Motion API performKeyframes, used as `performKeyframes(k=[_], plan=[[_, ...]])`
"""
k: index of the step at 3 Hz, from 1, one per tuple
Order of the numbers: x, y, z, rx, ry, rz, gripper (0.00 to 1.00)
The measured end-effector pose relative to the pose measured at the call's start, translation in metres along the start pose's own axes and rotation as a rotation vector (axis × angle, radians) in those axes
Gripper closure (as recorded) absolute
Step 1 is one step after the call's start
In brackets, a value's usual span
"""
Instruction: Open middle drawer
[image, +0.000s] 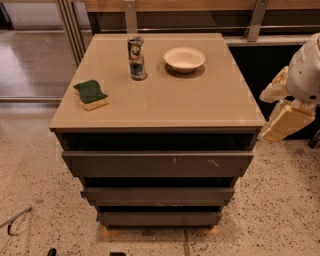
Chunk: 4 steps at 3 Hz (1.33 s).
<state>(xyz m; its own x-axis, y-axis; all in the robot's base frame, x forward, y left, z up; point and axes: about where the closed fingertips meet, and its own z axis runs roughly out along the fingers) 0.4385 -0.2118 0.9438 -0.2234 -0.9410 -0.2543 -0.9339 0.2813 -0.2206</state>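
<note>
The bench (200, 105) fills the middle of the view, a squat grey-brown cabinet on a speckled floor; its front carries three stepped drawer fronts, each lower one narrower and set further back. The widest front (157, 164), at the top, bears pale scratch marks; just below it lies the middle drawer (157, 196), a long flat front with no handle, shut level with its neighbours; beneath that sits the shortest front (159, 218).

The pincer (281, 112) hangs at the right edge of the view, beside the bench's right front corner and well apart from every drawer; it is about half open; whether it is closing cannot be told.

On the bench top stand a pale bowl (184, 58), a printed can (136, 57) and a green-topped sponge (91, 94), none touching another; a small blue bit (82, 194) shows at the middle drawer's left end.

The middle drawer looks stiff and smooth, so its flat face probably offers no purchase; the likely hold is its upper edge, reached through the dark gap under the scratched front, near mid-length so it slides out squarely; its weight cannot be judged.
</note>
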Motion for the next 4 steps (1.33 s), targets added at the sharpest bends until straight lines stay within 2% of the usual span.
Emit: performKeyframes(k=[1,2,3,4], plan=[[0.003,0.022,0.069,-0.060,-0.088,0.012,0.66],[0.011,0.048,0.154,-0.139,-0.141,0.017,0.88],[0.013,0.051,0.167,-0.142,-0.142,0.021,1.00],[0.013,0.051,0.167,-0.142,-0.142,0.021,1.00]])
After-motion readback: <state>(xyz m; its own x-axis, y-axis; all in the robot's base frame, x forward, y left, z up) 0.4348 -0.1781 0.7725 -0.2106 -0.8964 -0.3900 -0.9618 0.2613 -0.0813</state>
